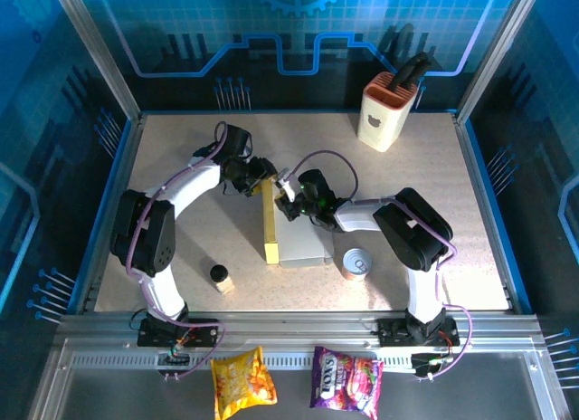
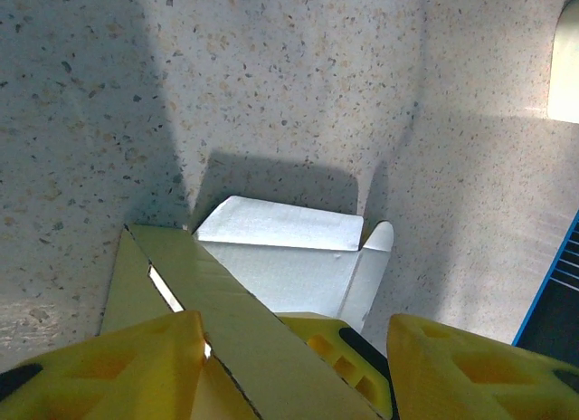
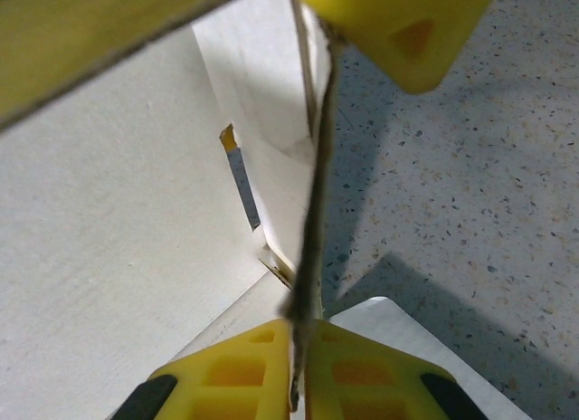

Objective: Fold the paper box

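Note:
The paper box (image 1: pixel 303 243) lies mid-table, grey-white inside, with one long yellow wall (image 1: pixel 270 225) standing upright on its left side. My left gripper (image 1: pixel 258 180) sits at the far end of that wall. In the left wrist view the yellow wall (image 2: pixel 235 320) runs between the spread fingers (image 2: pixel 109 366) of the left gripper (image 2: pixel 291 319), resting against the left one. My right gripper (image 1: pixel 291 203) is at the box's far edge. In the right wrist view the right gripper (image 3: pixel 294 334) is shut on a thin upright flap (image 3: pixel 317 194) of the box (image 3: pixel 118 221).
A cream knife block (image 1: pixel 389 112) stands at the back right. A tin can (image 1: pixel 358 262) sits just right of the box's near corner, and a small black-capped bottle (image 1: pixel 220 277) stands front left. Two snack bags (image 1: pixel 242 379) lie below the table edge.

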`<state>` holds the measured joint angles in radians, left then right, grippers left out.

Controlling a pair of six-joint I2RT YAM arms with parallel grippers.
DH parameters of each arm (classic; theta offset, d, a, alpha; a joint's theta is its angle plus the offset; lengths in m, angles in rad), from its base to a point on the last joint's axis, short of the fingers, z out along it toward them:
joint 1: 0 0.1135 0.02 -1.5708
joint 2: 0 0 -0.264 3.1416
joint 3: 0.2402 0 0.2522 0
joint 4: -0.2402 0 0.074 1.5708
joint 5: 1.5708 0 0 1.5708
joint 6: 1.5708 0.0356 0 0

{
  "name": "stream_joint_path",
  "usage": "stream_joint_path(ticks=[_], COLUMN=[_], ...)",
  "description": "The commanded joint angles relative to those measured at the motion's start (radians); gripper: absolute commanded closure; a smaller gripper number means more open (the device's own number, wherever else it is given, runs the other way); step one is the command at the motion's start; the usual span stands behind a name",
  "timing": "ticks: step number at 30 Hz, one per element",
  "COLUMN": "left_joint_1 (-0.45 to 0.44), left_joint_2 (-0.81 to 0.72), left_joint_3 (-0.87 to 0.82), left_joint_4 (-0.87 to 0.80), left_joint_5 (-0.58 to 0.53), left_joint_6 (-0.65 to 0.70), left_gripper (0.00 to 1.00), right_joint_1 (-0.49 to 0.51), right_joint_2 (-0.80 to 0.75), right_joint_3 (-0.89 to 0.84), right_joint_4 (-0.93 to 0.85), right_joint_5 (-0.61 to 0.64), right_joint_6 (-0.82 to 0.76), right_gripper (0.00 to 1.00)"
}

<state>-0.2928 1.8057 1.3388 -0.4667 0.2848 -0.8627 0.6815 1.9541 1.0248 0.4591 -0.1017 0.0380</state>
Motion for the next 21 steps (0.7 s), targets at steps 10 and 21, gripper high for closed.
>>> stream_joint_path(ticks=[10,21], left_joint_1=[-0.019,-0.031], left_joint_2=[0.004,-0.007], left_joint_3=[-0.012,-0.015], left_joint_4=[-0.028,-0.049], left_joint_5=[0.051,0.048], left_joint_6=[0.007,0.026], left_gripper=[0.44,0.43], right_joint_1=[0.021,0.02], right_joint_2=[-0.057,-0.055], right_joint_3=[-0.022,-0.028], right_joint_4=[0.154,0.185], right_joint_5=[-0.104,-0.11], right_joint_6=[0.016,0.023], right_gripper=[0.81,0.84])
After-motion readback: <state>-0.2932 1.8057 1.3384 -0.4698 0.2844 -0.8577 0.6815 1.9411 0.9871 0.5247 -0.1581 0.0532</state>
